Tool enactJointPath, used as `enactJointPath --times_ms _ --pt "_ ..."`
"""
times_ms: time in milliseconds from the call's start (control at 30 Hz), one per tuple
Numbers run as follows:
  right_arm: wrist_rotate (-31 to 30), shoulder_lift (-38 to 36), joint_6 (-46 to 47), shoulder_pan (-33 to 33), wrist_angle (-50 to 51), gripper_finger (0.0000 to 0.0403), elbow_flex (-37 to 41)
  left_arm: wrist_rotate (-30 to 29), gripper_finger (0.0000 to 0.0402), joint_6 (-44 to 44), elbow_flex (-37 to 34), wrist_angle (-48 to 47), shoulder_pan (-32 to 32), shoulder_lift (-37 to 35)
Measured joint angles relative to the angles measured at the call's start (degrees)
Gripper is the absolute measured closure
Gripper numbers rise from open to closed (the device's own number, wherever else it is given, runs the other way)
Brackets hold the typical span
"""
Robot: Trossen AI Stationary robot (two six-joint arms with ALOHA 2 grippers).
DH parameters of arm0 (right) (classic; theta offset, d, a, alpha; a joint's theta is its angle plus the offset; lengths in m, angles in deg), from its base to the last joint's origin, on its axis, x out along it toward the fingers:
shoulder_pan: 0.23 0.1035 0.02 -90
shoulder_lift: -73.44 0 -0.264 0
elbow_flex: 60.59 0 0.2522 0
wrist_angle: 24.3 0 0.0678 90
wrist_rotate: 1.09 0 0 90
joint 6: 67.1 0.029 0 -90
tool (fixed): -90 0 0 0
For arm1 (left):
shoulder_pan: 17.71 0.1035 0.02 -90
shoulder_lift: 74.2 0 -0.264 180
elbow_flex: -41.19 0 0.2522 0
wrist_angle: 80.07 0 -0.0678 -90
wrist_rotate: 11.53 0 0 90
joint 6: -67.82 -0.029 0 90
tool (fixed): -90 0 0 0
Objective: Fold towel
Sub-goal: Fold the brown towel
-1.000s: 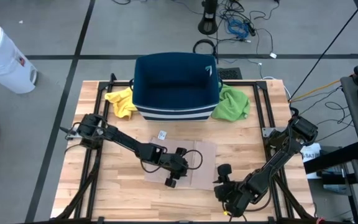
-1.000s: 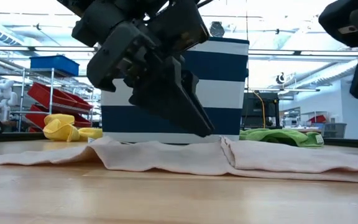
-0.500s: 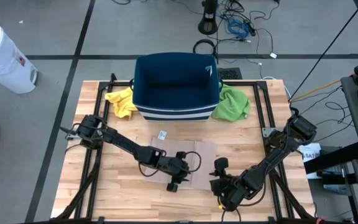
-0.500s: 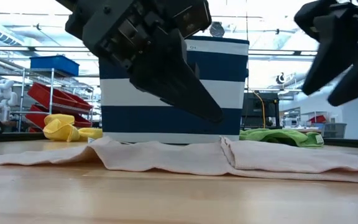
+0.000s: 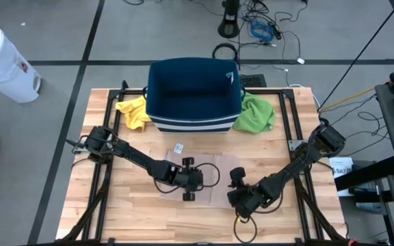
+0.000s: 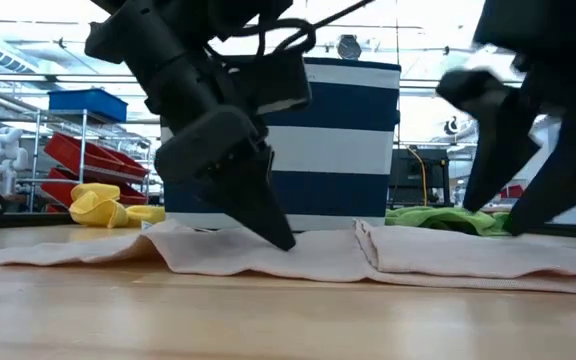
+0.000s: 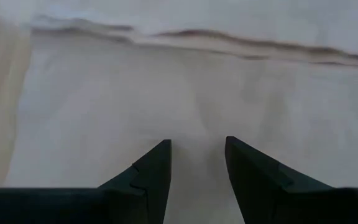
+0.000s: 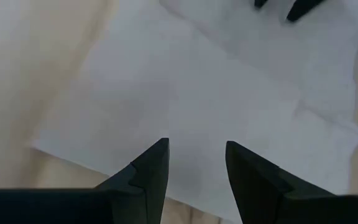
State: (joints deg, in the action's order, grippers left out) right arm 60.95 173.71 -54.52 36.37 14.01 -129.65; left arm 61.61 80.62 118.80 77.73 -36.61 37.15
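Note:
A beige towel (image 5: 221, 164) lies flat on the wooden table in front of the blue-and-white striped basket (image 5: 194, 96), with a fold ridge (image 6: 363, 240) showing in the low view. My left gripper (image 5: 193, 179) is open and tipped down at the towel's middle (image 7: 197, 93), its tips (image 6: 283, 240) at the cloth. My right gripper (image 5: 234, 186) is open and hovers over the towel's right part (image 8: 197, 93), near its near edge (image 8: 73, 158), with its fingers (image 6: 508, 215) just above the cloth. My left gripper comes slanting down from above with its fingers apart. One fingertip (image 6: 286, 242) reaches the towel's upper surface near its middle. Nothing is pinched between the fingers, and I cannot tell whether they press the cloth, which lies flat on the table.
The basket stands at the far side of the table. A yellow cloth (image 5: 134, 111) lies to its left and a green cloth (image 5: 255, 113) to its right. A small white tag (image 5: 178, 147) lies on the wood beyond the towel. Bare wood (image 5: 128, 205) shows along the near edge.
My left gripper has tipped and come down until its fingertips reach the towel. My right gripper has moved from the near right part of the table toward the far edge and the left, over the towel's right part. The towel has stayed where it was.

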Motion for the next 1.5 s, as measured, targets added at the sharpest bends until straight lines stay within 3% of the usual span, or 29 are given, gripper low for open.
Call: enactJointPath --times_ms 133,400,700,833,1033,1167,1267,1500 --pt "1.5 0.0 -0.2 -2.1 -2.9 0.0257 2.5 -0.2 0.0243 0.6 0.0 -0.3 0.0 0.0" --pt "17.1 0.0 1.4 -2.8 -12.1 0.0257 4.5 -0.2 0.0243 -3.6 0.0 -0.3 1.5 0.0" --pt "23.8 -0.4 2.8 -1.2 -23.9 0.0257 4.4 1.6 0.0243 -8.9 0.0 1.5 5.7 0.1" --pt "23.1 -2.3 2.2 -1.2 -19.0 0.0257 3.3 1.6 0.0243 -8.8 0.0 1.6 6.0 -0.2" --pt "12.1 -5.0 2.9 -1.4 -3.6 0.0257 3.2 1.7 0.0243 -5.9 0.0 2.2 3.2 -2.8" --pt "9.9 -5.1 3.1 -2.6 2.6 0.0257 3.2 5.0 0.0243 -3.9 0.0 0.2 0.9 -3.1" --pt "9.9 -4.4 2.9 -3.7 4.3 0.0257 3.2 9.0 0.0243 -1.3 0.0 -1.9 -0.1 -3.1" --pt "11.3 -4.0 0.6 -4.4 -0.5 0.0257 5.5 9.3 0.0243 -0.8 0.0 -3.8 -1.0 -3.0"
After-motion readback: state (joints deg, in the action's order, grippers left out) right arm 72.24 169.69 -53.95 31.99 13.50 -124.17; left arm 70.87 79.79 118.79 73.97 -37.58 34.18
